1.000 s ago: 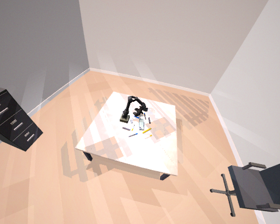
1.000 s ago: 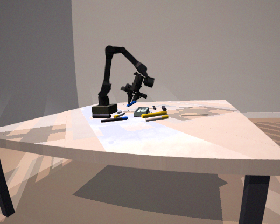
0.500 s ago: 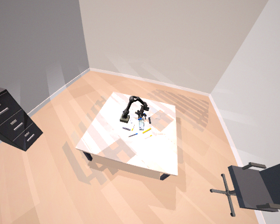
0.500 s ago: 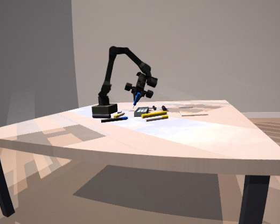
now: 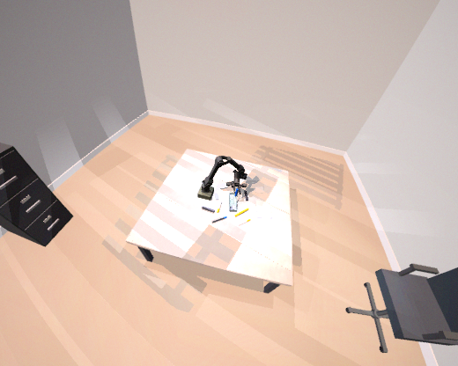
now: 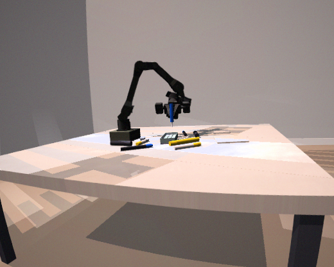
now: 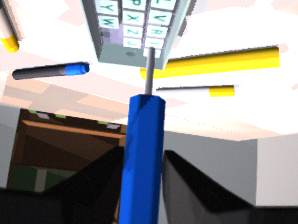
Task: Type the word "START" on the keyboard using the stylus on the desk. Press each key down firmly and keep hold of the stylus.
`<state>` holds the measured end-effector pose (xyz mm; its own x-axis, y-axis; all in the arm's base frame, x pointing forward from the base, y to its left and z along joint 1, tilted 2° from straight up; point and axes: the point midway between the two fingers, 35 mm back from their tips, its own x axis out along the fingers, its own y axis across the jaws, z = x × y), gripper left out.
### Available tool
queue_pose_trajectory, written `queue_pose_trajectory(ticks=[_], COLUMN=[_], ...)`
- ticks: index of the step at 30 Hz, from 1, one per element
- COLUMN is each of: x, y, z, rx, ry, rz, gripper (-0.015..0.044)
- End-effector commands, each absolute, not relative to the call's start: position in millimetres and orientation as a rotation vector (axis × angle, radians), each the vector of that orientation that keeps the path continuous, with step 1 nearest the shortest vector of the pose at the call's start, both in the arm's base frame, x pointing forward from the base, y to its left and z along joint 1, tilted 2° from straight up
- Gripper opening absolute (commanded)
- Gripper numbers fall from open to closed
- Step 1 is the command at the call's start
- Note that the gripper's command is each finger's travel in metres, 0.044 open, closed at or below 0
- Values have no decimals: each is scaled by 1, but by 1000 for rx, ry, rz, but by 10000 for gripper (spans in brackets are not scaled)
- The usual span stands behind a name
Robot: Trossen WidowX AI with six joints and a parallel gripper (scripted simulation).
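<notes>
Stylus held above keyboard, tip clear of the keys.
The gripper (image 6: 171,113) is clamped nearly closed on the blue stylus (image 6: 171,112), which hangs upright over the keyboard (image 6: 169,137) on the desk (image 6: 233,167), near its far end.

Blue stylus (image 6: 171,111) hangs upright, tip above the keyboard (image 6: 169,137).

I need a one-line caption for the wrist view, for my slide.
Gripper holding the blue stylus, its grey tip above the near end of the keyboard.
</notes>
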<state>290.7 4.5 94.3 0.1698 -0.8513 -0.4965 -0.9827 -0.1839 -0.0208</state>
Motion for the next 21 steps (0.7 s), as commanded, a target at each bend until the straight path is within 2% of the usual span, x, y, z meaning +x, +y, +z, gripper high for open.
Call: queue_pose_trajectory(ticks=[1, 14, 17, 21], x=[294, 296, 295, 295], y=[4, 4, 3, 3], z=[97, 62, 60, 60], rx=[-2123, -2123, -2123, -2123], ry=[1742, 1742, 1742, 1742], rz=[497, 497, 497, 497], gripper=[0, 0, 79, 81])
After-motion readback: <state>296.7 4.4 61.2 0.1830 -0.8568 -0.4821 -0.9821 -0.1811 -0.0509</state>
